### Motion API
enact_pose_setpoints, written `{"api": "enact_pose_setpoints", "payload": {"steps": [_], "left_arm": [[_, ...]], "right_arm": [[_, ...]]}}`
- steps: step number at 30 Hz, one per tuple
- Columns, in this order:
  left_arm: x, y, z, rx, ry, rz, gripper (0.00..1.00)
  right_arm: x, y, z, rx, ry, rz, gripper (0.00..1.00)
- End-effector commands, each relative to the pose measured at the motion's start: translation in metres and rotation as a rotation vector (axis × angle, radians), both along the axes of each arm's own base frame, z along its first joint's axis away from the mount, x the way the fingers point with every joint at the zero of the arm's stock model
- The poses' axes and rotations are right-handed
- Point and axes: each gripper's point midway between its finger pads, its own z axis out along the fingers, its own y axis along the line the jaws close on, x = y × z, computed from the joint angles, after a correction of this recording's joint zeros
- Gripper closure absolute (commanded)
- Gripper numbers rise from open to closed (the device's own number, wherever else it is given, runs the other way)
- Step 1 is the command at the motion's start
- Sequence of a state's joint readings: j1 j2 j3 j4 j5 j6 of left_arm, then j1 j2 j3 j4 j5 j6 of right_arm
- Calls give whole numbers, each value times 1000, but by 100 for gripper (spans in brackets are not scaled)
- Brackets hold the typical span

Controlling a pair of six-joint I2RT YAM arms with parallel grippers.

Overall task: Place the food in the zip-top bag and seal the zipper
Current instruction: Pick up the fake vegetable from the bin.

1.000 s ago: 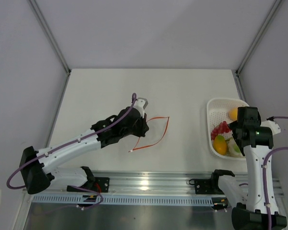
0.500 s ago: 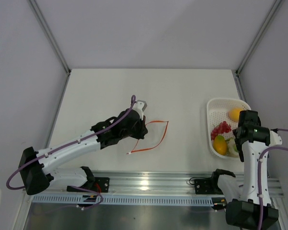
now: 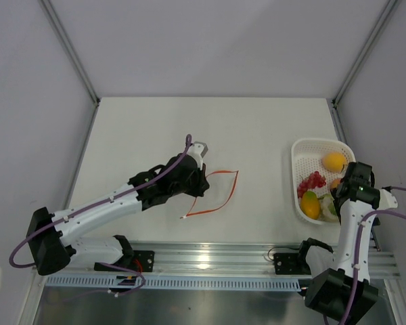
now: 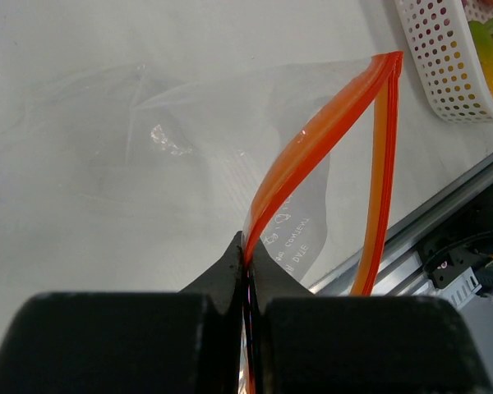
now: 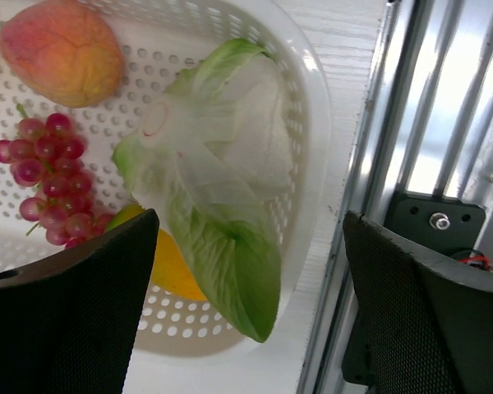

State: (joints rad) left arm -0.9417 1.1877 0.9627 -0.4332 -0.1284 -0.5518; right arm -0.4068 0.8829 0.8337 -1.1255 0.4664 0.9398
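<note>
Bag [image 4: 140, 156], clear, mid-table: left gripper [image 4: 248, 259] pinched on its orange zipper [image 4: 312, 152], mouth gaping. Right gripper [image 5: 251, 271], fingers wide, over basket [image 5: 315, 139] of food [image 5: 222, 180] at right.

Both arms are built of white tubular links joined by black joint housings. The left arm [image 3: 101, 203] is traced along its length by a purple cable [image 3: 188, 141], a small grey block [image 3: 200, 147] is carried at its wrist, and its base [image 3: 44, 247] is a chunky black casing. The right arm [image 3: 355, 223] is looped by a second purple cable [image 3: 399, 214] above a black foot [image 3: 338, 298]. The left gripper [image 4: 248, 254] is formed of matte black fingers [image 4: 115, 345] narrowing to thin tips. The right gripper [image 5: 248, 246] is fitted with black pads [image 5: 66, 304] marked by a fine dotted texture.
</note>
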Motion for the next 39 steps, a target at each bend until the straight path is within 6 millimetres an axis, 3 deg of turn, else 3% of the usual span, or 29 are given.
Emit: {"api": "enact_pose_setpoints", "payload": {"steps": [1,7,19,28,39], "left_arm": [[4,-7,5,-28,-2,-6,99],[8,-9,6,-16,-12,-6,99],[12,-7,-1,-11,-5,-7,99],[12,-8,-2,-11,-4,-10,99],[9,-7,-8,-13,10,-16,99]], "right_arm": [[23,-7,6,-29,-78,72,6],[43,-4,-1,1,-119,130,7],[49,-1,-25,56,-98,113,7],[38,1,-40,77,-49,73,9],[39,-1,-58,87,-7,73,1]]}}
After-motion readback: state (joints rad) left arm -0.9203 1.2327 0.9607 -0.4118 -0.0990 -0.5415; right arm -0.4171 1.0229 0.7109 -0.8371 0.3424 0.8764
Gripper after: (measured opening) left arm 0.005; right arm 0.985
